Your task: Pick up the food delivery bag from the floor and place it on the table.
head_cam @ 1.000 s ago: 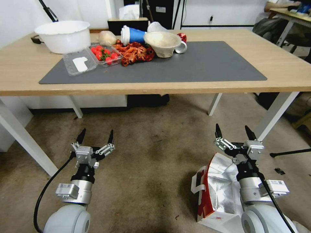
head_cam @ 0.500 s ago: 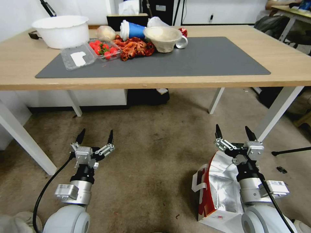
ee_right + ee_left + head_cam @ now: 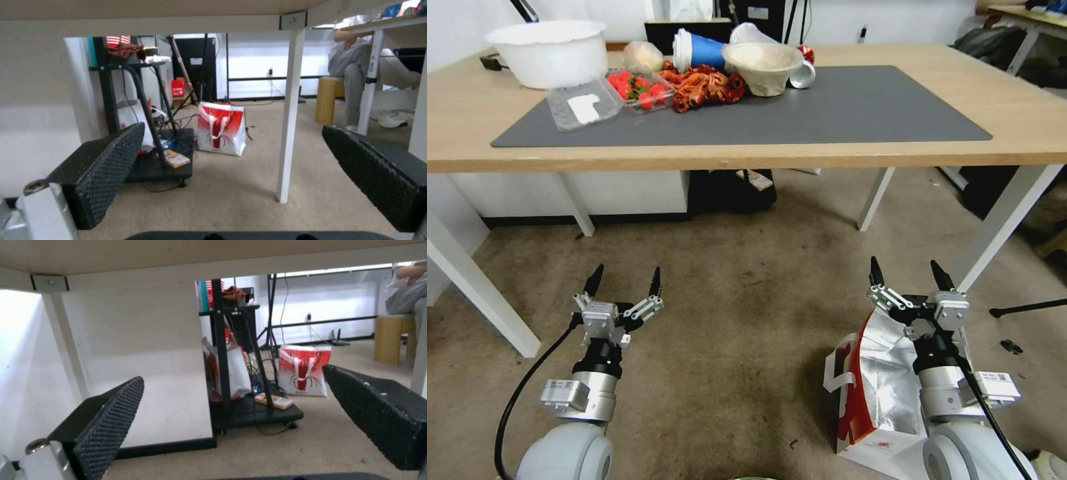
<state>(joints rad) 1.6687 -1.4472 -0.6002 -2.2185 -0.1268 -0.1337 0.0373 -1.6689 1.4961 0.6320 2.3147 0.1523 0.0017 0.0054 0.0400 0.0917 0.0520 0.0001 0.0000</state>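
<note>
One boxy, foil-lined food delivery bag (image 3: 875, 393)

Bright, even light; soft wrist-view blur

Left gripper (image 3: 624, 281) and right gripper (image 3: 908, 271) both spread wide, pointing forward.

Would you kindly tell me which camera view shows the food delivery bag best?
The head view: the food delivery bag stands open on the floor under the right claw, foil lining visible. Both wrist views look under the table instead.
</note>
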